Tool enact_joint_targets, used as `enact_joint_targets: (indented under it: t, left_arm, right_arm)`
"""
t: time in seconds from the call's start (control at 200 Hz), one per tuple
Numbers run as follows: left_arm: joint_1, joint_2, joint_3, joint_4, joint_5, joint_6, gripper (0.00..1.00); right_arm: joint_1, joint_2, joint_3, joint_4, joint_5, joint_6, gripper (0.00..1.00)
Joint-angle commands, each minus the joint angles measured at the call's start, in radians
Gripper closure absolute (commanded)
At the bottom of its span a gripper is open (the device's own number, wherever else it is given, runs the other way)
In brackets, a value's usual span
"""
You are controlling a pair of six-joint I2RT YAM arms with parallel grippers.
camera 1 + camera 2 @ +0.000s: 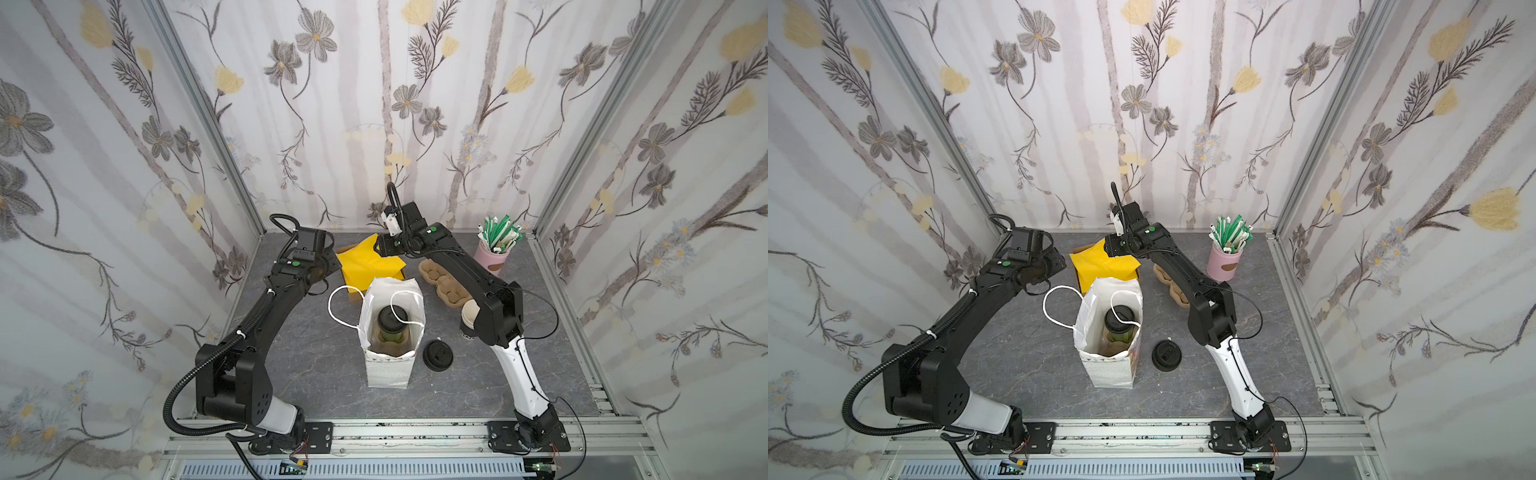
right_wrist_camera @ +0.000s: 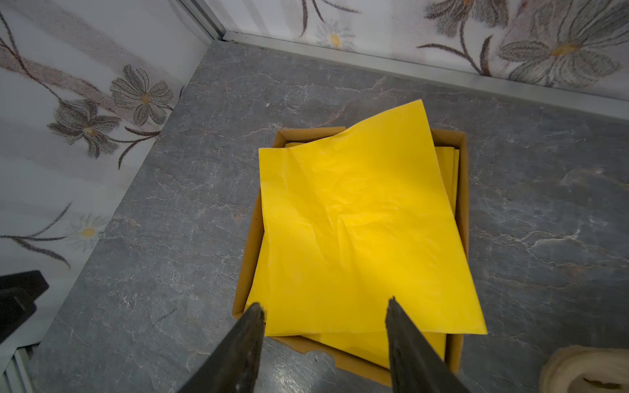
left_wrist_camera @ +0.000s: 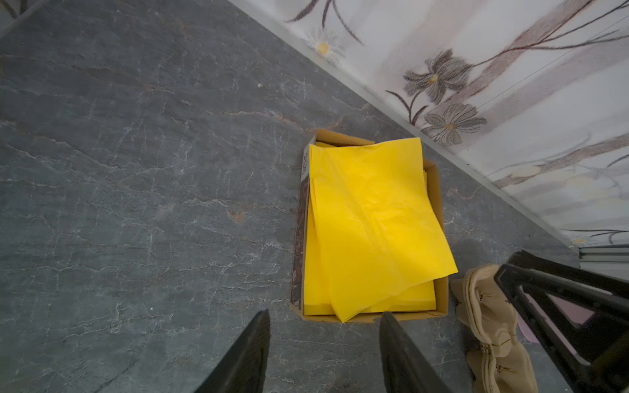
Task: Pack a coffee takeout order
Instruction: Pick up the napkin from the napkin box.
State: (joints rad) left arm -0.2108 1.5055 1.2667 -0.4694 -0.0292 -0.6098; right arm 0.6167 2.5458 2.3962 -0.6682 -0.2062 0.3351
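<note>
The green cup [image 1: 390,334] with its black lid [image 1: 388,316] stands inside the upright white paper bag [image 1: 386,370] at mid-table, seen in both top views. A loose yellow napkin [image 2: 357,221] lies skewed on a yellow stack in an open cardboard box [image 2: 343,357] behind the bag. My right gripper [image 2: 323,303] hangs open well above the napkin, touching nothing. My left gripper [image 3: 325,316] is open too, over bare table beside the box [image 3: 442,299], and holds nothing. In a top view the right gripper [image 1: 379,246] sits over the napkin [image 1: 365,262].
A separate black lid [image 1: 437,354] lies right of the bag. Tan pulp cup carriers [image 1: 440,282] lie under the right arm. A pink holder of wrapped straws [image 1: 492,257] stands at the back right. Stacked cups [image 1: 469,318] are partly hidden by the right arm. Walls close in on three sides.
</note>
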Motion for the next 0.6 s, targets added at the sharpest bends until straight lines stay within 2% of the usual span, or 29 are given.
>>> enact_joint_targets:
  t: [0.0, 0.095, 0.22, 0.36, 0.595]
  left_arm:
    - [0.011, 0.031, 0.000, 0.032, 0.004, -0.024, 0.47]
    - [0.011, 0.051, 0.012, 0.040, 0.020, -0.023, 0.47]
    - [0.012, 0.078, 0.014, 0.053, 0.037, -0.006, 0.47]
    - [0.014, 0.086, 0.007, 0.055, 0.035, -0.020, 0.47]
    - [0.014, 0.049, -0.053, 0.058, 0.057, -0.091, 0.48]
  right_arm:
    - [-0.002, 0.031, 0.009, 0.100, -0.027, 0.079, 0.42]
    - [-0.013, 0.063, 0.009, 0.122, -0.026, 0.104, 0.42]
    - [-0.029, 0.106, 0.008, 0.168, -0.104, 0.114, 0.43]
    - [-0.023, 0.138, 0.009, 0.215, -0.181, 0.071, 0.44]
    - [0.014, 0.175, 0.034, 0.246, -0.155, -0.067, 0.39]
